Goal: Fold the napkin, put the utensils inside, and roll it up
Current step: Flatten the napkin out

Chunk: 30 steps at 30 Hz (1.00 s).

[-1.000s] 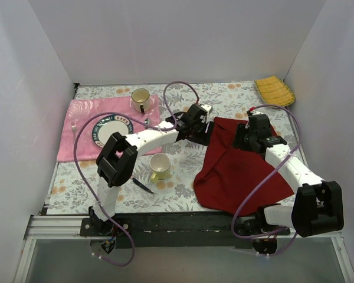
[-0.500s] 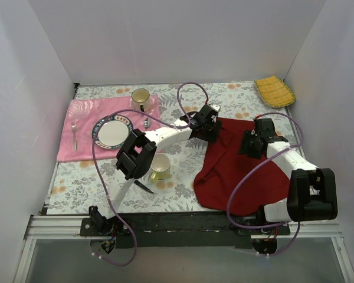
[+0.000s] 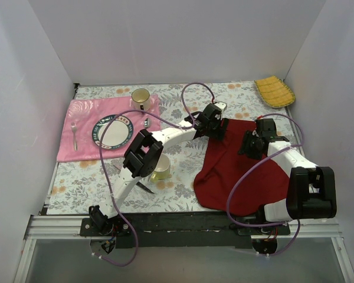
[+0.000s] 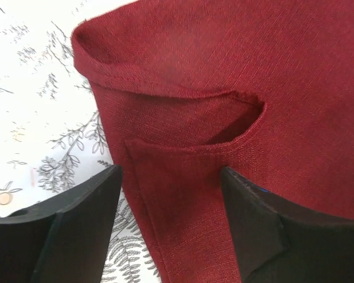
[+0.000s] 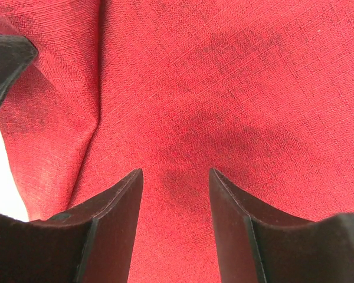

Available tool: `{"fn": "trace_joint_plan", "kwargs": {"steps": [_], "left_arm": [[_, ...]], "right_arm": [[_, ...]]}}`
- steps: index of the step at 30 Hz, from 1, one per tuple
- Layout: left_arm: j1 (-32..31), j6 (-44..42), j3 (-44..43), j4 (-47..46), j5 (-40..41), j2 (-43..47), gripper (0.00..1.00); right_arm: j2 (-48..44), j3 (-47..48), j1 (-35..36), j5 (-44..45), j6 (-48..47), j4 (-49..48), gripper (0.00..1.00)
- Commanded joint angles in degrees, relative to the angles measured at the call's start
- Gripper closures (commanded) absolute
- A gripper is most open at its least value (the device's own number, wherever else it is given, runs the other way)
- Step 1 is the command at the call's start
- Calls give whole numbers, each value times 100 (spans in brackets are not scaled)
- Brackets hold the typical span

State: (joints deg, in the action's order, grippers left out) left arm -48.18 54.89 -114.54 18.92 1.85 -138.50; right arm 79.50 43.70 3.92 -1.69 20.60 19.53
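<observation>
Top and wrist views of the floral-covered table [image 3: 76, 177]. The pink patterned cloth [image 3: 71, 118] lies well to the left of the maroon napkin [image 3: 236, 171]. The napkin lies rumpled on the table, its far left corner folded over on itself. The yellow ribbed cloth [image 3: 274, 91] lies beyond the napkin. The left end effector [image 4: 170, 177] is open, its fingers apart on either side of the napkin's folded hem. The right end effector [image 5: 176, 174] is open over the napkin's far right part. The plate [image 3: 112, 131], one cup [image 3: 141, 96] and the fork [image 3: 74, 134], all on the pink cloth, lie left of the napkin. A second cup [image 3: 160, 167] and the black-handled knife [image 3: 144, 187] lie nearer the napkin's left edge.
</observation>
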Motion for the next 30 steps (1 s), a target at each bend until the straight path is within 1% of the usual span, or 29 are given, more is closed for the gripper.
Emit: {"fn": "trace_joint_plan", "kwargs": {"steps": [1,3,4,6,8,10,13,15,17,18,19,21,22,26,28,29,30], "left_arm": [[-24,12,-288,-230,-176,-46,37],[-24,118,-375,-292,-176,-107,39],[-24,153,-385,-310,-176,-116,43],[-33,223,-376,-397,-176,-116,47],[-42,267,-367,-441,-176,-116,53],[-42,294,-350,-442,-106,-81,56],[-42,285,-288,-477,-35,33,69],[-42,259,-270,-503,0,59,79],[-42,197,-305,-494,26,51,81],[-42,188,-340,-486,18,42,75],[-42,197,-376,-451,17,7,64],[-51,241,-402,-424,-35,-2,38],[-42,250,-394,-441,-122,-11,34],[-51,267,-455,-459,-176,-125,31],[-51,302,-516,-485,-176,-213,31],[-42,311,-543,-512,-411,-248,32],[-51,364,-543,-529,-448,-274,33]], "right_arm": [[39,24,-41,-24,5,-63,43],[47,7,-41,-15,-21,-63,43],[48,7,-49,-6,-30,-63,43],[56,15,-50,2,-30,-63,43],[83,7,-50,20,-30,-72,43],[135,7,-50,72,-30,-81,43],[267,7,-76,99,23,-81,43],[346,-28,-137,47,93,-98,43],[460,-37,-199,-15,119,-116,43],[478,-46,-199,-15,128,-107,43],[504,-55,-208,-15,137,-116,43],[505,-72,-216,-15,128,-125,43],[470,-72,-225,-6,128,-116,43],[434,-73,-243,-24,128,-134,43],[461,-55,-234,-24,128,-134,43],[478,-55,-234,-24,128,-125,43],[496,-64,-243,-24,128,-133,43]]}}
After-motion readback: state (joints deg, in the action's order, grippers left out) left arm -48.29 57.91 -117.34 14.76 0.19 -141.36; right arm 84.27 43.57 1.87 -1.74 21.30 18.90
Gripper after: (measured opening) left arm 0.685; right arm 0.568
